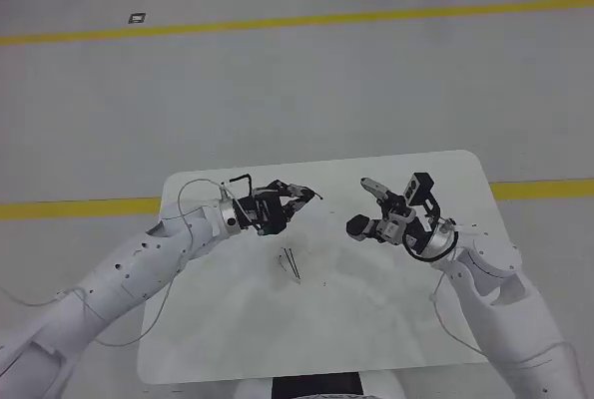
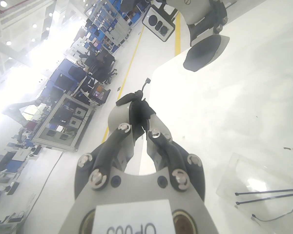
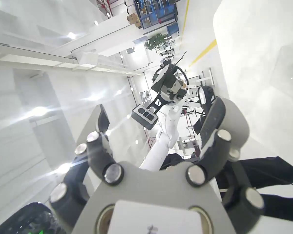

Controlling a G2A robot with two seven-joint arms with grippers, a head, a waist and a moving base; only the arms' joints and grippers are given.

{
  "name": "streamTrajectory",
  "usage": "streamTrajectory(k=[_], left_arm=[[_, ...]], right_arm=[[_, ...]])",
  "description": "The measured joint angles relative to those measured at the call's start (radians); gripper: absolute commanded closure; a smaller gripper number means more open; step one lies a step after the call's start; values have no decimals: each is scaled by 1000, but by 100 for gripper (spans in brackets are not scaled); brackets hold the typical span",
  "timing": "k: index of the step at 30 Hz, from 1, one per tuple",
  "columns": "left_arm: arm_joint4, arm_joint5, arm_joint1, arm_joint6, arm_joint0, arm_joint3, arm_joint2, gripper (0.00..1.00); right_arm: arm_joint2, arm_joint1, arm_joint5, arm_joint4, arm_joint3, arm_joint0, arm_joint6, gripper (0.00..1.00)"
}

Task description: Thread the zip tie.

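Observation:
My left gripper (image 2: 136, 99) is shut on a thin black zip tie (image 2: 145, 84), whose small square head sticks out past the fingertips. In the top view this gripper (image 1: 298, 200) hangs over the back left of the white table (image 1: 396, 329), and the tie's end (image 1: 316, 196) points right. My right gripper (image 1: 364, 206) faces it from the right, a short gap away, open and holding nothing. In the right wrist view its pads (image 3: 216, 113) stand wide apart, with the left gripper (image 3: 169, 73) and the tie (image 3: 183, 57) beyond them.
Spare black zip ties (image 1: 290, 264) lie on the table in front of the two grippers; in the left wrist view these ties (image 2: 266, 194) rest on a clear sheet (image 2: 236, 169). A yellow floor line (image 1: 67, 208) runs behind the table.

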Motion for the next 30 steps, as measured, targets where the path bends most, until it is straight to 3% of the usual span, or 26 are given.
streamTrajectory(k=[5, 16, 22, 29, 30], left_arm=[[0, 0, 0, 0, 1, 0, -1, 100], [0, 0, 0, 0, 0, 0, -1, 100], [0, 0, 0, 0, 0, 0, -1, 100], [0, 0, 0, 0, 0, 0, -1, 100], [0, 0, 0, 0, 0, 0, -1, 100]], right_arm=[[-12, -1, 0, 15, 3, 0, -11, 0], [-95, -9, 0, 120, -5, 71, -84, 0], [-96, -9, -5, 116, -8, 69, -87, 0], [-147, -15, -47, 61, -3, 93, -108, 0], [-153, -16, -51, 56, 2, 97, -112, 22]])
